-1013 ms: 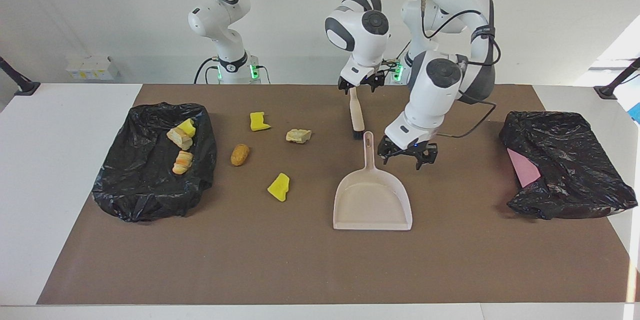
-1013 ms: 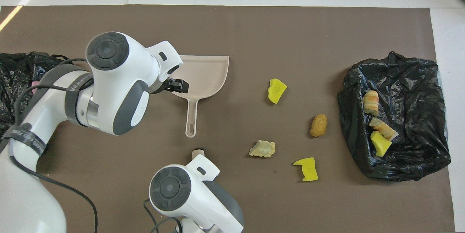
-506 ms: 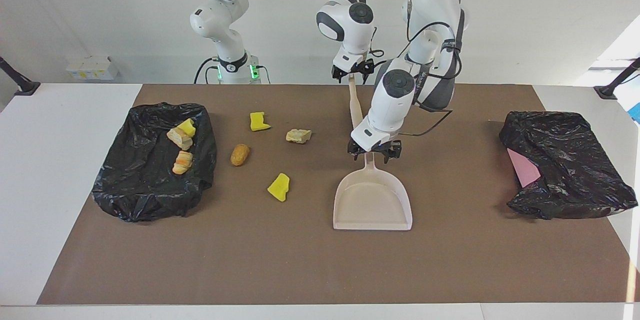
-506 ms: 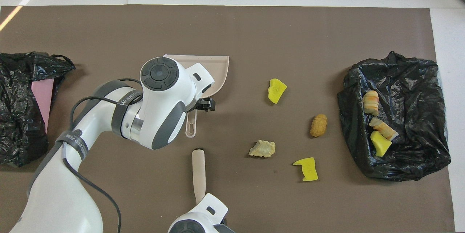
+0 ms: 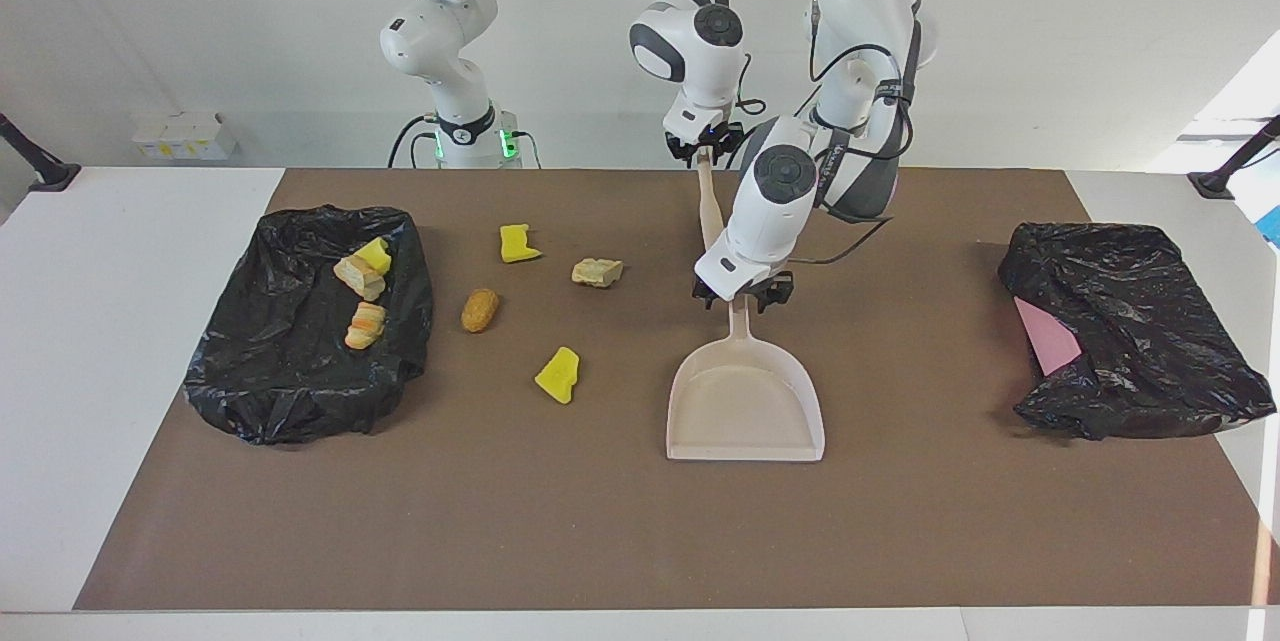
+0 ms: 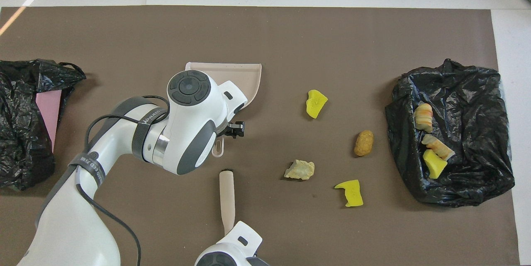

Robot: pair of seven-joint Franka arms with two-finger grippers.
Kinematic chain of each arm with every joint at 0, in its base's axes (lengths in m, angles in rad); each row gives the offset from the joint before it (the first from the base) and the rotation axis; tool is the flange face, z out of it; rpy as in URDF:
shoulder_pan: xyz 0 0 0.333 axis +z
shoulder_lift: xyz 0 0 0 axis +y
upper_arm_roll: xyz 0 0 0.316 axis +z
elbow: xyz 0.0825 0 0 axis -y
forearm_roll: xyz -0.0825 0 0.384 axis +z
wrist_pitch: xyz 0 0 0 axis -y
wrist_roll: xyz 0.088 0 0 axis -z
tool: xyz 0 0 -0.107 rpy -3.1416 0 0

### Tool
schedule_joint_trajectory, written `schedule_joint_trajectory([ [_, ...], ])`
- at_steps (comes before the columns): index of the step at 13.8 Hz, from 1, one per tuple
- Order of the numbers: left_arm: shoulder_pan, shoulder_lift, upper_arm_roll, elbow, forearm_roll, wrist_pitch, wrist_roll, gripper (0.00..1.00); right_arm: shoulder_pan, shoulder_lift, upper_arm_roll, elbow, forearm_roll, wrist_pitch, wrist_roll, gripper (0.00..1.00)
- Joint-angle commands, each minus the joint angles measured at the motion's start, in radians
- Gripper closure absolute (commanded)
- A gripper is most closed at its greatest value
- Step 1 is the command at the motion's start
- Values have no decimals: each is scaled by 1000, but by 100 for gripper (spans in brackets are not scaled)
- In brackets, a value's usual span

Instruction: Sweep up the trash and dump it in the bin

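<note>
since a second ago my left gripper [image 5: 738,298] has crossed from beside the dustpan [image 5: 745,411] to its handle, fingers narrowed around the handle; whether they press it yet i cannot tell. my right gripper [image 5: 705,152] has moved down and back, clamped on the top of the brush [image 5: 711,211], which slants down with its bristle end hidden by my left arm. trash, loose on the mat toward my right arm's end from both grippers: tan lump [image 5: 597,272], two yellow chunks [image 5: 519,243] [image 5: 558,375], brown piece [image 5: 480,310]. trash in the black bin bag [image 5: 290,391]: one yellow chunk [image 5: 374,254], two striped bread pieces [image 5: 358,276] [image 5: 366,325]. second black bag [image 5: 1150,361] at my left arm's end.
</note>
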Motion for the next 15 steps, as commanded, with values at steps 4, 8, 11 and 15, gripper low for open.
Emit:
schedule_joint_trajectory([
  [4, 0, -34, 19, -18, -10, -3, -4, 100, -5, -28, -4, -7, -5, 3, 31, 100],
  [8, 37, -41, 29, 43, 10, -21, 31, 100, -77, -155, -9, -24, -47, -114, 138, 100],
  [11, 109, -69, 28, 58, 39, -37, 166, 100, -188, -267, -7, -73, -65, -229, 147, 100],
  [15, 219, -120, 28, 55, 39, -96, 479, 100, -307, -322, -6, -155, -152, -307, 190, 100],
])
